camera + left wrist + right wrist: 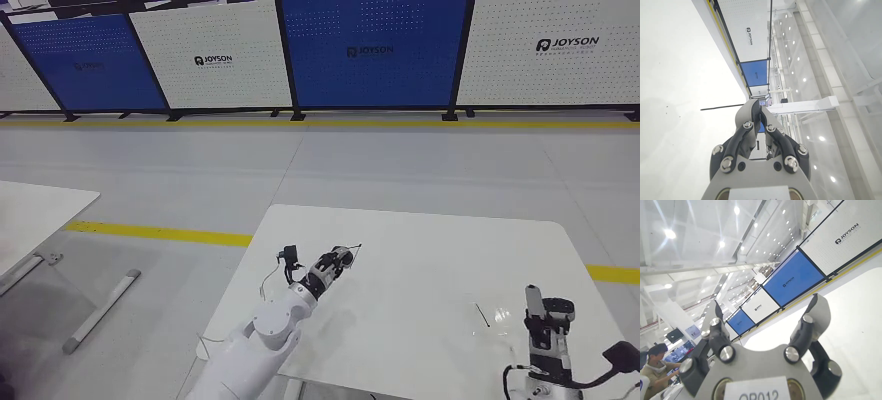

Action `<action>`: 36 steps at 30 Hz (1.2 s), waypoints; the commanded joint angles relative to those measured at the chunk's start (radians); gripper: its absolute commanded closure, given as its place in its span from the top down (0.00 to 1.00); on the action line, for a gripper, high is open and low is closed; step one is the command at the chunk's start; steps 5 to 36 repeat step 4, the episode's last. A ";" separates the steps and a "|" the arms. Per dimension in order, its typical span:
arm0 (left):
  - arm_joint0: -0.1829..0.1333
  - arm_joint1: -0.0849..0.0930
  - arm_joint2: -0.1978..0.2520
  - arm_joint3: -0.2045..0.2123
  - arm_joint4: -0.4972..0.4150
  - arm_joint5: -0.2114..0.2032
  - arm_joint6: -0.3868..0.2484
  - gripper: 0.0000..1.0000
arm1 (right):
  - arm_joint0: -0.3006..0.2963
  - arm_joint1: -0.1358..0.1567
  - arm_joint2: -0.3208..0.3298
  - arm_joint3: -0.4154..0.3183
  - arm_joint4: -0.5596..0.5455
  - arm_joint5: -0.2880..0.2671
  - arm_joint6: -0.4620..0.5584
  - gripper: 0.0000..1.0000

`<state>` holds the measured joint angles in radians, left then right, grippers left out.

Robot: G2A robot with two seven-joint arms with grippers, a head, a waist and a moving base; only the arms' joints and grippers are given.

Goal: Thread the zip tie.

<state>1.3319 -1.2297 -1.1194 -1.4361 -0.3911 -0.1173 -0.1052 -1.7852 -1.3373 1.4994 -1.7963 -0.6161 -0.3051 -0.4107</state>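
**Clamped in the left tool (338, 262): the zip tie (721, 107)**

At lower right in the top view, the right tool (548, 308) is seen wide open and empty over the surface (420, 300). Farther off, at frame centre, the zip tie is gripped well apart to its upper left, with the free tail pointed rightward.

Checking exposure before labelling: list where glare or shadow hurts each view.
Top view: even light, and the zip tie in the left pincer reads dark on the white table. Left wrist view: the table is blown near white, but the zip tie stands out. Right wrist view: ceiling lamps flare in streaks above the open right pincer.
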 commanded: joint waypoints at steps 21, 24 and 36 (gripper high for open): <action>0.000 0.000 0.000 0.000 0.000 0.000 0.000 0.00 | 0.000 0.000 0.000 0.000 0.000 0.000 0.000 1.00; 0.000 0.000 0.000 0.000 0.000 0.000 0.000 0.00 | 0.000 0.000 0.000 0.000 0.000 0.000 0.000 1.00; 0.000 0.000 0.000 0.000 0.000 0.000 0.000 0.00 | 0.000 0.000 0.000 0.000 0.000 0.000 0.000 1.00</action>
